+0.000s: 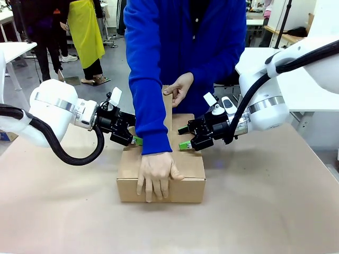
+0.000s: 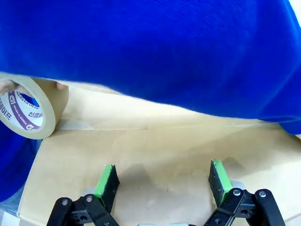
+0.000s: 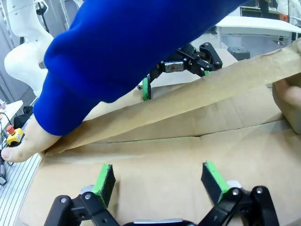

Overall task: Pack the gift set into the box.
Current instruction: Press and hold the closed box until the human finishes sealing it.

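While flaps lie closed, box [image 1: 161, 177] beneath both spread jaws, person's hand [image 1: 157, 175] pressing its front.

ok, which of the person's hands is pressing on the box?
The hand at the near end of the box, flat on its closed top, fingers over the front edge. The other hand is raised, pulling brown tape.

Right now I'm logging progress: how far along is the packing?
Done: the box has its flaps shut. In hand: a person pulls brown tape from a roll across the top seam while both open tools, left and right, rest at the flaps. Left: pressing down the tape.
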Available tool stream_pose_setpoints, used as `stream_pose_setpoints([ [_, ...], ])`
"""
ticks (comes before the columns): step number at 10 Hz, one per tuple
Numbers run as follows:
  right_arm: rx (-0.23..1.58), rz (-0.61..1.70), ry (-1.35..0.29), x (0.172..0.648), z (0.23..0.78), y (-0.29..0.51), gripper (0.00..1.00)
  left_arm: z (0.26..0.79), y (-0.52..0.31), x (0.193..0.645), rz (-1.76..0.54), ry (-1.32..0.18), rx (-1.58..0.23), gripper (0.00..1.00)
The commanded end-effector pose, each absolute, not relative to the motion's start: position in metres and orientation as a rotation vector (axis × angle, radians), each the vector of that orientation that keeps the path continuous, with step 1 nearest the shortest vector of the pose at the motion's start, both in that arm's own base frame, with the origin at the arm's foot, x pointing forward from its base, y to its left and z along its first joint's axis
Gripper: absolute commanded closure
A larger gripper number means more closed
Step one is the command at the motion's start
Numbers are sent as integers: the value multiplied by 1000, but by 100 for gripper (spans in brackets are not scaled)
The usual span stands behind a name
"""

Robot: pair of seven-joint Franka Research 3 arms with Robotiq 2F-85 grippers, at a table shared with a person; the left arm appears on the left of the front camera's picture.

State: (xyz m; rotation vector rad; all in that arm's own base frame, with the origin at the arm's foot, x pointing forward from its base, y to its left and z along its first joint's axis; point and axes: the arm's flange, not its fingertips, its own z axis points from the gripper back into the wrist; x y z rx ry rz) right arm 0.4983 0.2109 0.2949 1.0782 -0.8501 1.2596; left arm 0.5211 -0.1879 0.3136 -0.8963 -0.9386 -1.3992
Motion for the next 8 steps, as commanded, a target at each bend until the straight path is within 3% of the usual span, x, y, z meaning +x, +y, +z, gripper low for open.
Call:
stream_pose_setpoints([
  [1,1059,1261,-846,498,293,211,0,310,-189,519,-1412,-942,-905,0],
  [8,1059,1261,-846,498,293,211,0,310,-189,519,-1412,-942,-905,0],
])
